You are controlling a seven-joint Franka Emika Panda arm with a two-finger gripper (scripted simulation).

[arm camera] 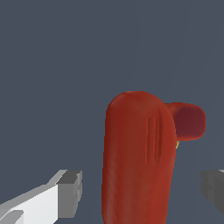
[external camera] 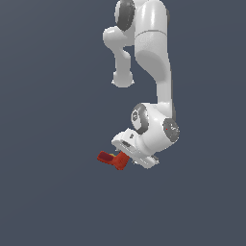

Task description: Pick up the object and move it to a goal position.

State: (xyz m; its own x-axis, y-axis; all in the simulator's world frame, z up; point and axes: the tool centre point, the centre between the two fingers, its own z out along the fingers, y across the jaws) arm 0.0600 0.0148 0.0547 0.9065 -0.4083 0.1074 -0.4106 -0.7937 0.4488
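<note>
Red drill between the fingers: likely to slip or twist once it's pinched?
The drill looks rigid, so probably no flex. Its rounded, smooth body may slip between the fingers. The L-shape puts mass off-axis, so it could rotate in the gripper.

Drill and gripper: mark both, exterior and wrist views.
drill (external camera: 111, 159), exterior view, on the red body.
drill (arm camera: 138, 157), wrist view, on the broad red handle.
gripper (external camera: 126, 157), exterior view, between the fingertips.
gripper (arm camera: 142, 192), wrist view, between the grey fingertips.
</note>
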